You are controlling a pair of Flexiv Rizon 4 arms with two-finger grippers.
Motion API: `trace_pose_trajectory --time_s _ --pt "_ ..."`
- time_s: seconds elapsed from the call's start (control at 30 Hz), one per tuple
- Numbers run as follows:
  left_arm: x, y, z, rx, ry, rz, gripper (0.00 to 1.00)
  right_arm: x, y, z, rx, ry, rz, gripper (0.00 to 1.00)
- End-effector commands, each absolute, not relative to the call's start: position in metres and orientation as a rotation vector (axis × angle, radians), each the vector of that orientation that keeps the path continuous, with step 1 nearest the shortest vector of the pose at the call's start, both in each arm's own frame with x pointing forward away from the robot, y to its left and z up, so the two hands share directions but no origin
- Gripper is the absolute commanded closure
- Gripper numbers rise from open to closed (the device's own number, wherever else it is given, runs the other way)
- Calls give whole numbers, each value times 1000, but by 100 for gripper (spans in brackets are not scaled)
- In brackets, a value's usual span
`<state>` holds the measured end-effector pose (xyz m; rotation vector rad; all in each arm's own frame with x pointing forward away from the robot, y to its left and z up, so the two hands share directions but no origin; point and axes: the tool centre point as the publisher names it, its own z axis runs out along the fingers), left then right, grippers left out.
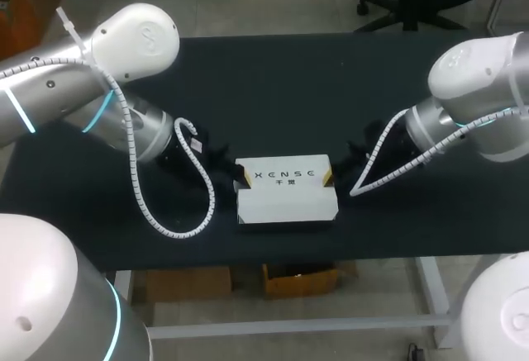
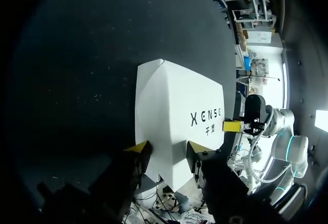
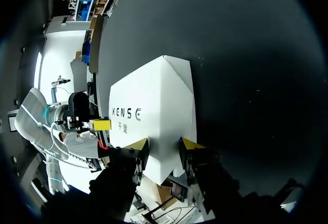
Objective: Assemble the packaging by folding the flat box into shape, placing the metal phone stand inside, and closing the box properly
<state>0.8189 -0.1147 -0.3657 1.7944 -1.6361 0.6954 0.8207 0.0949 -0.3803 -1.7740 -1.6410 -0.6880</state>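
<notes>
item: box (image 1: 285,189), white, formed, mid-surface (image 1: 248,88). left end effector (image 2: 165,148) and right end effector (image 3: 165,144): each part open, clamping one box end. handling: squeeze evenly, keep the box level, avoid crushing panels. wrist views show contact on both sides of each end; head view hides it. stand unseen.

The white box (image 1: 286,204) lies on the dark table (image 1: 248,80), about midway across and nearer my edge, long side running left to right. It's folded up. The panel with dark lettering faces up, and a crease separates it from the plain panel on my side. My left gripper (image 2: 164,147) pinches one narrow end, and my right gripper (image 3: 163,143) pinches the other.
</notes>
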Motion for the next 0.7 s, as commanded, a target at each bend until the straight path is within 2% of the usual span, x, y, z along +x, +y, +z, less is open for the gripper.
trace_pose_trajectory --time_s 0.03,0.7 --pt "822 -121 -364 1791 -1635 681 53 825 101 -380 -1779 -1631 -659 64" --pt "826 -121 -361 1806 -1613 611 53 827 102 -369 -1816 -1600 -601 64"
